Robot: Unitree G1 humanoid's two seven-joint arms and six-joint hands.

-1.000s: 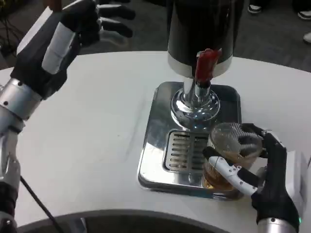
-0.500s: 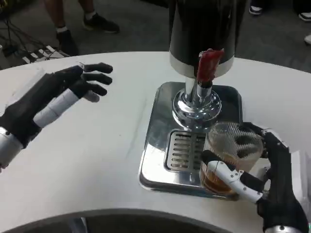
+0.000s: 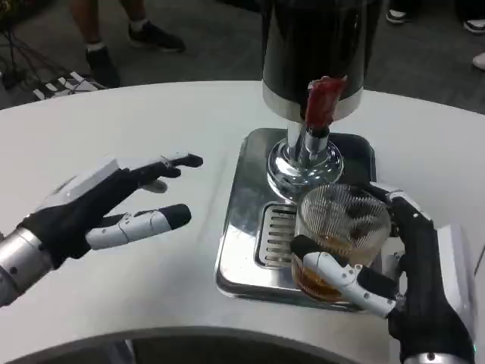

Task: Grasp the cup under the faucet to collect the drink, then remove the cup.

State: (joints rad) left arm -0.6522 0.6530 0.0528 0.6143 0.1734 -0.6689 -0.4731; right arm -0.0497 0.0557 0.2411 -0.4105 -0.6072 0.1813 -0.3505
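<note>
- The right hand [image 3: 409, 284] is reaching in from the near right edge of the table [image 3: 151, 136], with its fingers [image 3: 345, 274] wrapping around the cup [image 3: 339, 239] and holding it; one white-and-black finger is crossing the near side of the cup and dark fingers are curling behind its far right side.
- The cup, clear and ribbed, is upright with a layer of amber drink [image 3: 314, 282] sitting in its bottom part.
- The cup is held in the air above the near right corner of the shiny metal tray [image 3: 242, 227], overlapping the right end of the slotted grille [image 3: 276, 235], just in front of the tap.
- The left hand [image 3: 98, 212] is hovering over the near left part of the table, well apart from the tray, holding nothing, its fingers stretching out wide and pointing toward the tray.
- The silver left forearm [image 3: 19, 262] is coming in from the left edge.
- Farther back, the chrome tap [image 3: 307, 155] is standing on the tray, with a red handle [image 3: 320, 102] sticking up above it.
- Above the tap the dark body of the drink dispenser [image 3: 318, 45] is rising, ringed by a white band at its base.
- Beyond the far edge of the table, dark floor is showing, with shoes [image 3: 155, 36] and cables [image 3: 30, 61] at the far left.
</note>
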